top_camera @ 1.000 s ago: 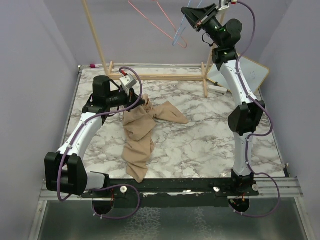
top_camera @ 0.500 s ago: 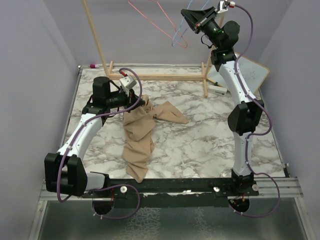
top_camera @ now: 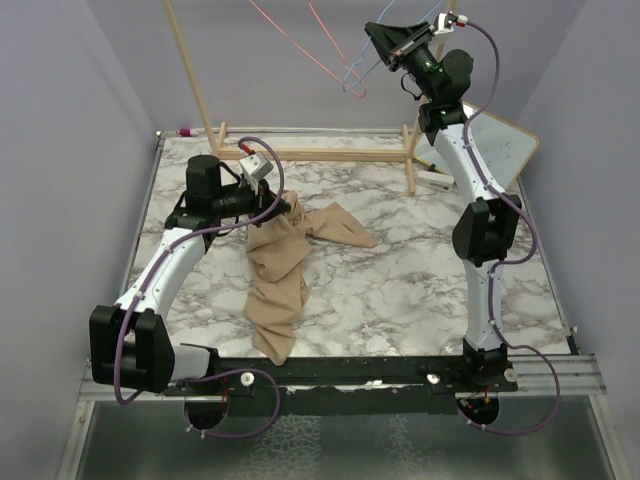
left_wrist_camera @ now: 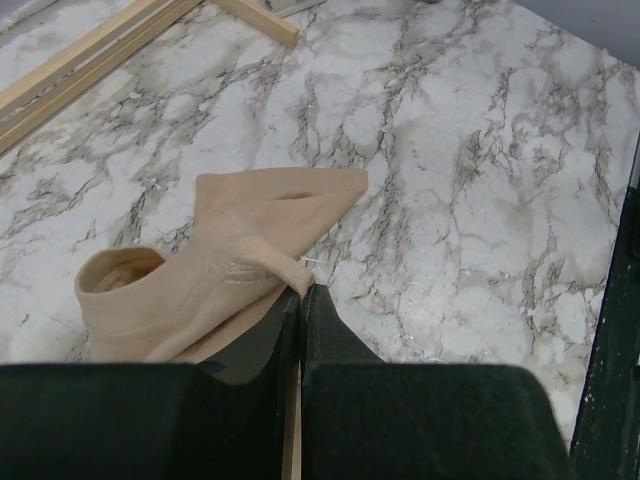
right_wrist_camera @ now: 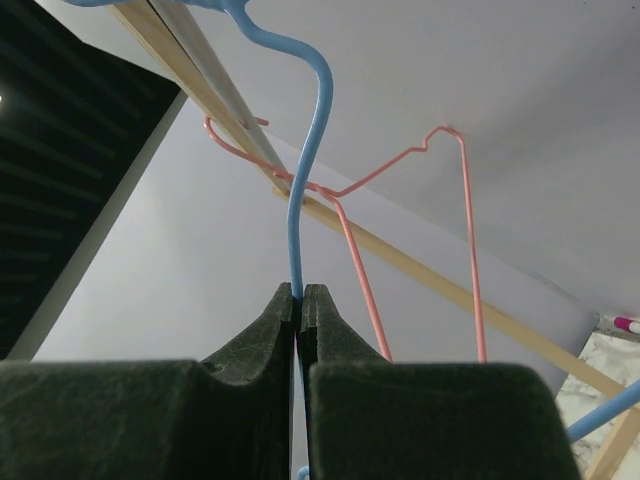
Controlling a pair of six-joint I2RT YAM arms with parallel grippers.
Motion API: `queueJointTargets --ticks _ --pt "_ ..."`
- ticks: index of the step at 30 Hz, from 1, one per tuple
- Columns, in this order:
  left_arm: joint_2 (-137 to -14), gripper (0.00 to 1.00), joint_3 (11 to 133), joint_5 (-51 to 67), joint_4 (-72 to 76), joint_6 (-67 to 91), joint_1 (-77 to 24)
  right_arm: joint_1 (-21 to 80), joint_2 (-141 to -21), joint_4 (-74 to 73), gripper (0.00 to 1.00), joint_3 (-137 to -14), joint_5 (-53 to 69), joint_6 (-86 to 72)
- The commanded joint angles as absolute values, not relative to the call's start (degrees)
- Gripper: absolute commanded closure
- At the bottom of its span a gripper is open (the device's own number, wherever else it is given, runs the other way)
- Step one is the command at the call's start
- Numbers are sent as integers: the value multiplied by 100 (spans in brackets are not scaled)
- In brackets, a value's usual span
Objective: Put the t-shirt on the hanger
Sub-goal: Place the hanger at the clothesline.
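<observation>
- High at the back, the right gripper (right_wrist_camera: 299, 291) is closed on the wire of the blue hanger (right_wrist_camera: 317, 110), beside a pink hanger (right_wrist_camera: 467, 230)
- On the worktop (top_camera: 400, 285), the left gripper (left_wrist_camera: 301, 293) pinches a fold of the tan t-shirt (left_wrist_camera: 230, 265), which lies crumpled there

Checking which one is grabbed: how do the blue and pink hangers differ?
The blue hanger is pinched in the right gripper; the pink hanger is held by nothing. The pink hanger hooks over the wooden rail; the blue hanger's hook runs out of view. Both are thin wire.
</observation>
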State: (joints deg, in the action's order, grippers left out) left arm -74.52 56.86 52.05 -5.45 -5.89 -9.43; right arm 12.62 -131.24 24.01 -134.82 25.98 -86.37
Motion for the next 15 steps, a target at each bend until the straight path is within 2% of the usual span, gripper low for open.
queueJointTargets --ticks 1,6,10,15 --pt "-7321 100 5659 5416 -397 -510 -932 1212 -13331 2694 99 -13489 2401 -9004" --pt "-7306 100 5648 5414 -404 -497 -932 1212 -13267 2655 99 -13431 2524 -8779" --pt "-7287 100 5662 5383 -439 -529 -931 1212 -12777 2382 81 -13107 2842 -7922" --pt "-7251 100 5669 5351 -533 -604 -931 1213 -11503 1666 57 -11797 2847 -6601"
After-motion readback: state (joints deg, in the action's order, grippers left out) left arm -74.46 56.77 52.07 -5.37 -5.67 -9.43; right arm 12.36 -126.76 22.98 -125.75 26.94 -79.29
